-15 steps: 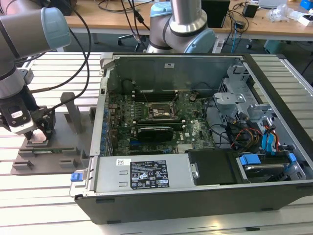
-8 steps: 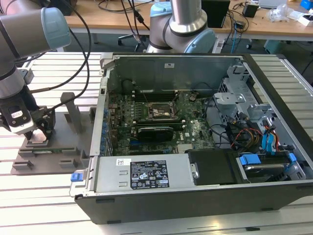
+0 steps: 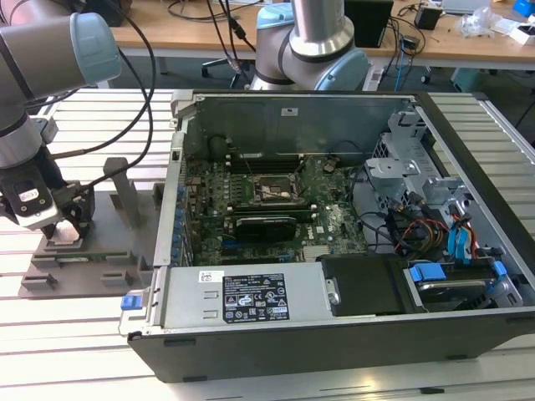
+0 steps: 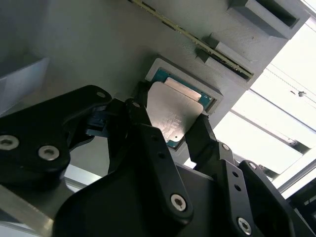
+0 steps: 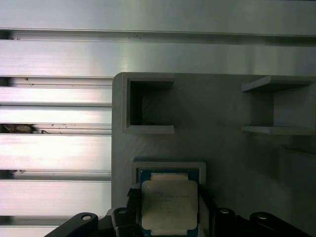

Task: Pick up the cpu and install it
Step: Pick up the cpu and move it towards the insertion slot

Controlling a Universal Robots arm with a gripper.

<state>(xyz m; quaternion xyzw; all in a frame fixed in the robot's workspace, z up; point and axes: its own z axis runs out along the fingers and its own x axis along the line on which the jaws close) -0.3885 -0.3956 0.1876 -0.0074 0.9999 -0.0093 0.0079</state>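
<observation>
Pick-up step: your gripper (image 4: 170, 118) sets its fingers (image 4: 140, 118) either side of the cpu (image 4: 175, 111) in its tray (image 5: 222, 113) recess, seemingly clamped on it. Any lift calls for a straight, level pull.

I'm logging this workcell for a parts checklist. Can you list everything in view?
cpu: one, silvery-grey, in the tray's pocket.
tray: one, grey, on the table, exterior view's left.
computer case: one, dark, open, beside the tray.
motherboard: one, green, inside the case.
socket frame: one, black, on the motherboard.
table: one, slotted aluminium, under tray and case.
other arm: one, grey-blue, behind the case.
arm: one, grey-blue, above the tray.
gripper: one, black, closed on the cpu's sides.
</observation>
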